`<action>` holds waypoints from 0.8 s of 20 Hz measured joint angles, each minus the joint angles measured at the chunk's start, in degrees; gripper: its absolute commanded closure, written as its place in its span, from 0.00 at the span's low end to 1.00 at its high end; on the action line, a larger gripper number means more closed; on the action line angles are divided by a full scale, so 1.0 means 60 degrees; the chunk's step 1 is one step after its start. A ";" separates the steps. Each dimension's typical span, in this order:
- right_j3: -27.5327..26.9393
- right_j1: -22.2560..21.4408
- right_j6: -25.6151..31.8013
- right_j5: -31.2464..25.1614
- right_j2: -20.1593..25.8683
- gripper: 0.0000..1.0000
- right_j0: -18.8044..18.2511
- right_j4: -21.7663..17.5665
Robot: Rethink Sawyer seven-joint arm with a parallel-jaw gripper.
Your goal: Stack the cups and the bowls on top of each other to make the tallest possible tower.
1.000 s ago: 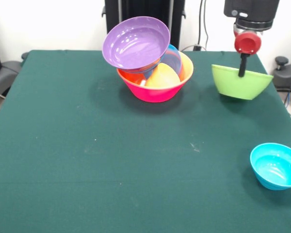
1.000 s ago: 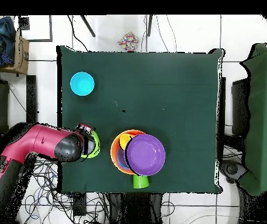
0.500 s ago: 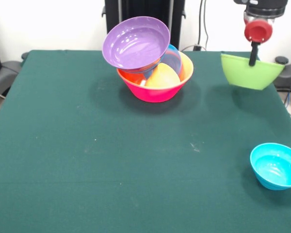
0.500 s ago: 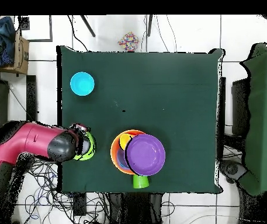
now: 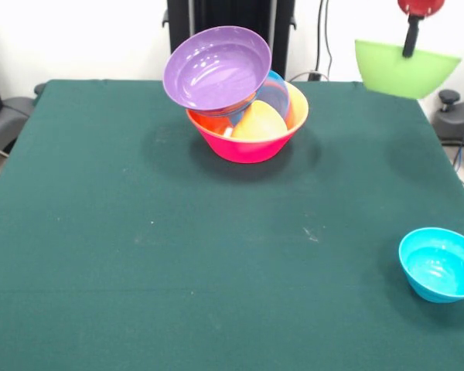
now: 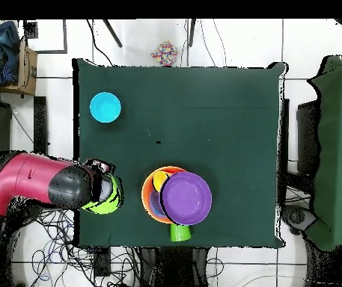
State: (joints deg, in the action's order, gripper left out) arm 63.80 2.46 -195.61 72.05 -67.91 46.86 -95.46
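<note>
Gripper (image 5: pixel 409 42) is clamped on the rim of the green bowl (image 5: pixel 404 68), holding it clear above the green table (image 5: pixel 178 255) at about 1 o'clock in the front view. Bowl hangs roughly level, mouth up. The tower (image 5: pixel 236 97) stands at 12 o'clock: pink bowl (image 5: pixel 246 145) lowest, blue bowl (image 5: pixel 297 104) and yellow cup nested in it, purple bowl (image 5: pixel 216 68) topmost and tilted toward the camera. A small blue bowl (image 5: pixel 441 263) sits upright, alone, at 4 o'clock, well apart from the tower. Overhead, a green cup (image 6: pixel 179 232) shows just beside the tower.
</note>
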 measured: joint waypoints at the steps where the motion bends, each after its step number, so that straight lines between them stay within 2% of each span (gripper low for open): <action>1: -0.0019 -0.0057 0.0000 0.0119 -0.0083 1.00 -0.0026 -0.0052; 7: -0.0178 -0.0538 0.0000 0.0962 -0.0652 1.00 -0.0278 -0.0381; 16: -0.0435 -0.1306 0.0000 0.2310 -0.1116 1.00 -0.1085 -0.0814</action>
State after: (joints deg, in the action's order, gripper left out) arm 61.19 -5.38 -195.61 85.91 -74.60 40.35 -100.35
